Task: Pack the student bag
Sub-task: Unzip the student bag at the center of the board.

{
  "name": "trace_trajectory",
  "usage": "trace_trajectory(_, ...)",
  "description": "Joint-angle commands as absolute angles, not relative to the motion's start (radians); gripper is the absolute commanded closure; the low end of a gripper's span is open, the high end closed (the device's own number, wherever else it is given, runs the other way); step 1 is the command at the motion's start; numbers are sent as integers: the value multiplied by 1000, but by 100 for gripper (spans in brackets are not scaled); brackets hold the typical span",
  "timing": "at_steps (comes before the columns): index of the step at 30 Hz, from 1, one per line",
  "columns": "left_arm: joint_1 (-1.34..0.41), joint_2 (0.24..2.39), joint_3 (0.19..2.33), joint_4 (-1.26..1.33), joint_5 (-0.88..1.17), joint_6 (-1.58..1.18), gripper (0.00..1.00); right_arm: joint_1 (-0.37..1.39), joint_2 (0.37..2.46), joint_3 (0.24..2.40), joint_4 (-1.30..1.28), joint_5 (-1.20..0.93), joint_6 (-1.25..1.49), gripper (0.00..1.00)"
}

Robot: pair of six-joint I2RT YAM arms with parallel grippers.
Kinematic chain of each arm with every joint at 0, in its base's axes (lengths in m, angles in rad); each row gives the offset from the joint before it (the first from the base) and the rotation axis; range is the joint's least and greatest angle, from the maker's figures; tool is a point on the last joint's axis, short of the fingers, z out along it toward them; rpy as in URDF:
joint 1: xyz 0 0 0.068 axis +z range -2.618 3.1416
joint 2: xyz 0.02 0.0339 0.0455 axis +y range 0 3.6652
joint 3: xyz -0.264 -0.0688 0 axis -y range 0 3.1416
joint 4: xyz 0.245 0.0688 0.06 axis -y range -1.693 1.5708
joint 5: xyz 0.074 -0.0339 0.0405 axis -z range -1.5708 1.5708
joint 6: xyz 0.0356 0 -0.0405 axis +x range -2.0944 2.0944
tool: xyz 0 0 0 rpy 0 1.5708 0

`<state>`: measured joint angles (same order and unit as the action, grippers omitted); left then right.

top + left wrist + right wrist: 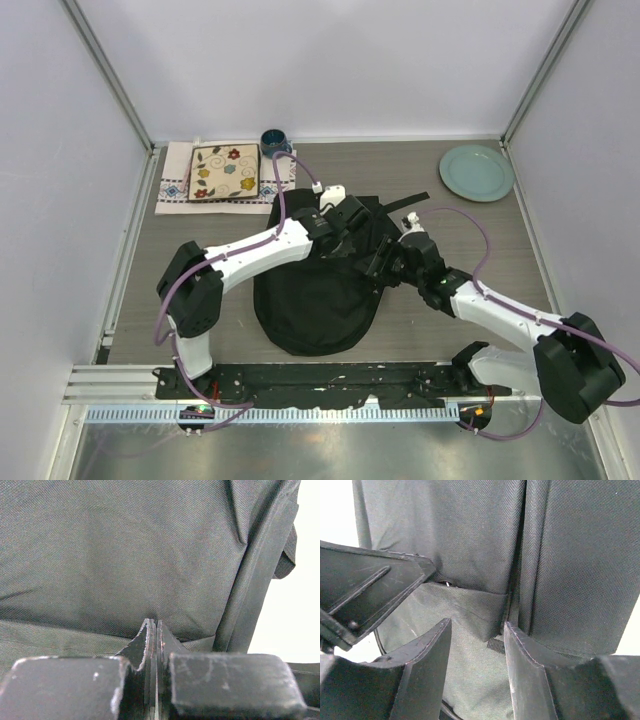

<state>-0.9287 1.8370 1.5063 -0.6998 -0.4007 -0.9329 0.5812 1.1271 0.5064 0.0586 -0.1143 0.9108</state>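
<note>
- Centrally, the student bag [318,300] lies flat on the bench [450,330], its rounded end toward the arm bases and its straps toward the far side.
- The left end effector [345,228] reaches over the upper part of the bag from the left.
- In the left wrist view the left end effector [154,630] has its fingers [142,647] pressed together with no gap between them. Their tips sit right at a fold of the black fabric [125,555]. Whether any cloth is pinched between them I cannot tell.
- The right end effector [385,262] comes in from the right and meets the bag at its right edge, close beside the left one.
- In the right wrist view the right end effector [476,625] has its fingers [427,670] apart, about half spread. They sit on either side of a seamed band of bag fabric [470,605], and they do not visibly clamp it.
- At the far left of the bench a flowered tile [225,172] rests on a white embroidered cloth [172,190], with a dark blue cup [275,142] just beside its far right corner.
- A pale green plate [476,172] sits in the far right corner, well apart from the bag.
</note>
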Motion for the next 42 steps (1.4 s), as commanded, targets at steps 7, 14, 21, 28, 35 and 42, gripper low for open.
trace_trajectory(7, -922, 1790, 1503, -681, -405, -913, 100, 571, 1216, 465, 225, -164, 919, 50)
trace_trajectory(14, -922, 1786, 1499, -684, -408, -907, 100, 558, 1233, 465, 253, -166, 904, 76)
trace_trajectory(21, -914, 1755, 1473, -686, -417, -897, 100, 534, 1201, 469, 219, -143, 879, 100)
trace_trajectory(28, -897, 1701, 1436, -721, -466, -882, 100, 528, 1114, 463, 120, -52, 842, 100)
trace_trajectory(35, -850, 1634, 1378, -781, -548, -862, 100, 526, 1095, 439, 100, -52, 838, 100)
trace_trajectory(42, -787, 1523, 1275, -801, -597, -836, 100, 525, 1078, 420, 87, -46, 838, 100)
